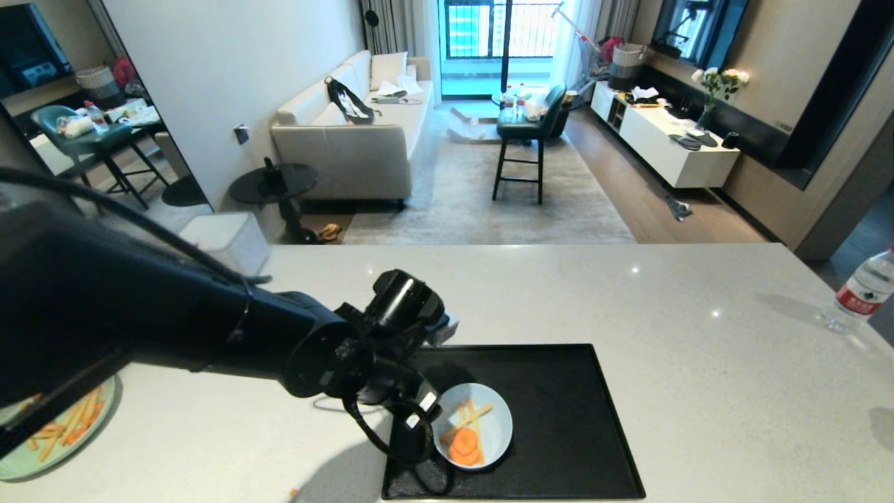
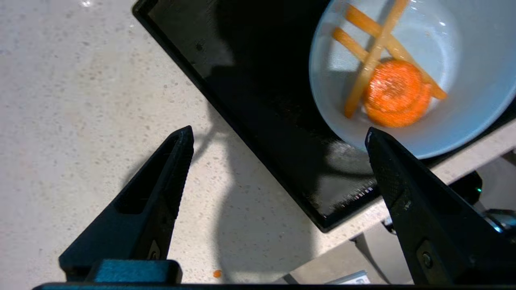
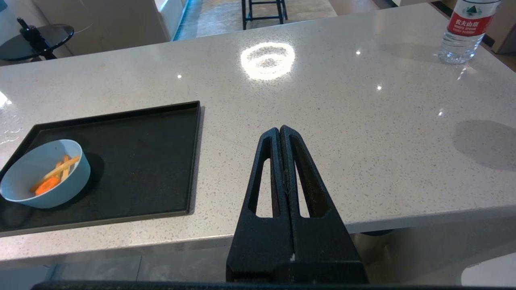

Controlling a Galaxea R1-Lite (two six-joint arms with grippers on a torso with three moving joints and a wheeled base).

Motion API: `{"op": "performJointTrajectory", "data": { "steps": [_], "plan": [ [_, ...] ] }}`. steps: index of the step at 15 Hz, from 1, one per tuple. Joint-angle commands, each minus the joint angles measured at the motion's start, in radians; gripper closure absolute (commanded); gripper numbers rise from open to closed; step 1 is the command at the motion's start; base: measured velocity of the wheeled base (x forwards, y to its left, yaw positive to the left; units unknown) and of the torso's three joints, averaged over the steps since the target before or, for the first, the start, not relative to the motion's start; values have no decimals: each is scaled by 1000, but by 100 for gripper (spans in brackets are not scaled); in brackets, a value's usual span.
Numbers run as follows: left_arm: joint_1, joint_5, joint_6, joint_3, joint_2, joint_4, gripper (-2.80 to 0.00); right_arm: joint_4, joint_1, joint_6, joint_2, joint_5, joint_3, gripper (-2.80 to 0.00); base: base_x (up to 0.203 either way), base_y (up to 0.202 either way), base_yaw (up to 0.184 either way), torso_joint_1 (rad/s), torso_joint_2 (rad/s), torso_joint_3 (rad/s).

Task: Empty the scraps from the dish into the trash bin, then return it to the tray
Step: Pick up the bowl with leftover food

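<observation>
The bowl (image 1: 473, 426) sat on the black tray (image 1: 559, 419), in the tray's near-left part, close to the left rim. It rested flat and upright. Inside it lay the scraps (image 1: 466, 436): orange carrot rounds stacked together and 3 thin pale-yellow sticks crossing above them. The tray lay on the pale speckled counter (image 1: 628, 300), near its front edge.

The left gripper (image 2: 278, 155) hung above the tray's left rim, just beside the bowl. Its jaws stood wide apart and grasped nothing. In the left wrist view, 1 finger (image 2: 161, 185) showed over the bare counter and the other overlapped the bowl's rim; whether that finger touched the bowl could not be told. In the head view the left arm reached in from the left, its wrist partly covering the tray's left edge.

The right gripper (image 3: 280, 131) was parked off the counter's front edge, well apart from the tray, with its 2 fingers pressed together and nothing between them.

A pale-green plate (image 1: 52, 436) with a heap of orange and yellow pieces stood at the counter's near-left edge, partly hidden by the left arm. A water bottle (image 1: 860, 290) stood at the far right. 1 small orange crumb (image 2: 217, 274) lay on the counter near the tray.
</observation>
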Motion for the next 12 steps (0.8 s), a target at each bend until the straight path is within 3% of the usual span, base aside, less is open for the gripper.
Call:
{"op": "performJointTrajectory", "data": {
  "steps": [1,12],
  "plan": [
    [10,36,1,-32,57,3,-280,0,0,0,0,1,0,0,0,0,0,0,0,0],
    [29,47,2,-115,186,4,-280,0,0,1,0,-1,0,0,0,0,0,0,0,0]
  ]
}}
